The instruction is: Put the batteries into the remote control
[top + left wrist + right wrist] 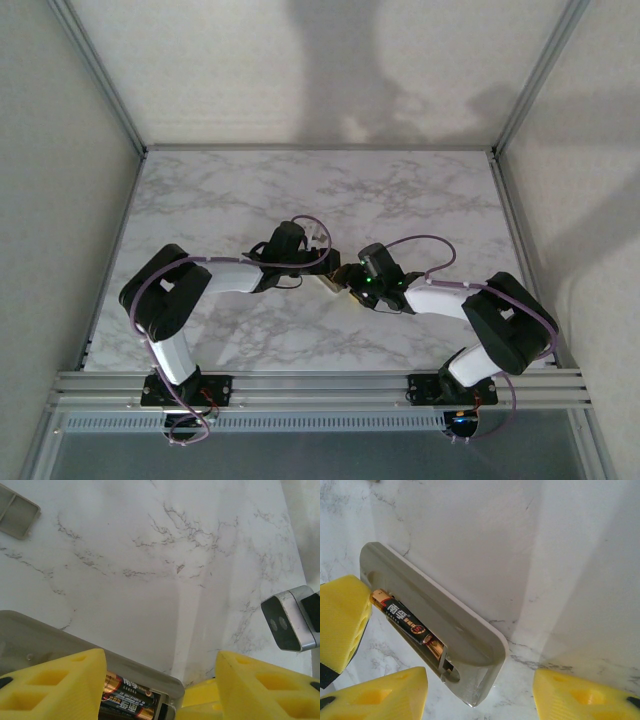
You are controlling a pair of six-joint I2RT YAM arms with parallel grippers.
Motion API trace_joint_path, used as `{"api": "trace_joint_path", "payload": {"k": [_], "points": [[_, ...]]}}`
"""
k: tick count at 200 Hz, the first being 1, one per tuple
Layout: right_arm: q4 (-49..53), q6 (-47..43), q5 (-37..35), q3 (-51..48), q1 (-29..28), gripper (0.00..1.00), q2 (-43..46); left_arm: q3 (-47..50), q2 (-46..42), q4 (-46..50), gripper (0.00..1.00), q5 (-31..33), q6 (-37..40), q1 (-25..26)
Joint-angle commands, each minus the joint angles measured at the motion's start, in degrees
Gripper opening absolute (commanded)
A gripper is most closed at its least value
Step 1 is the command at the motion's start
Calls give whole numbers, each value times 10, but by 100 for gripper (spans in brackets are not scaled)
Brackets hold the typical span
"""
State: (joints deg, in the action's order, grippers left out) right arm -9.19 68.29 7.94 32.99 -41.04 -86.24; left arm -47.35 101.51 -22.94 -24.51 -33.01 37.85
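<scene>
Two yellow fingers (50, 685) of the left gripper (159, 680) sit closest to its wrist camera. They stand well apart with bare marble between them, so the jaws are open and clamp nothing. The finger on the left of that picture overlaps the remote control (60, 635), which lies back up on the table (165, 570) with its compartment uncovered. The batteries (125, 696), two dark cells with gold print, lie side by side inside the compartment, just beside that fingertip.

The right gripper (480, 692) is spread as well. The remote's rounded end lies between its fingers (585, 695), close to one and clear of the other, and neither visibly presses it. In that view a cell's copper tip points toward a finger of the left gripper at the picture's left edge.

From above, both grippers meet at the middle of the table with the remote between them.

Farther out, a grey ribbed panel (17, 510) lies flat on the marble, well apart from the remote. A grey housing (287, 620) with two dark round windows shows at the right edge of the left wrist view.
</scene>
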Motion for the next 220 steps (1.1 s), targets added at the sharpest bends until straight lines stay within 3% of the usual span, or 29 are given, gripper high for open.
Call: {"api": "trace_joint_path", "payload": {"k": [1,220], "points": [[16,-11,-22,11,-3,59,-3,10,-11,-17,59,-5,-3,5],[-12,-24,-13,55,10,58,-56,19,-25,-29,61,5,-20,-11]]}}
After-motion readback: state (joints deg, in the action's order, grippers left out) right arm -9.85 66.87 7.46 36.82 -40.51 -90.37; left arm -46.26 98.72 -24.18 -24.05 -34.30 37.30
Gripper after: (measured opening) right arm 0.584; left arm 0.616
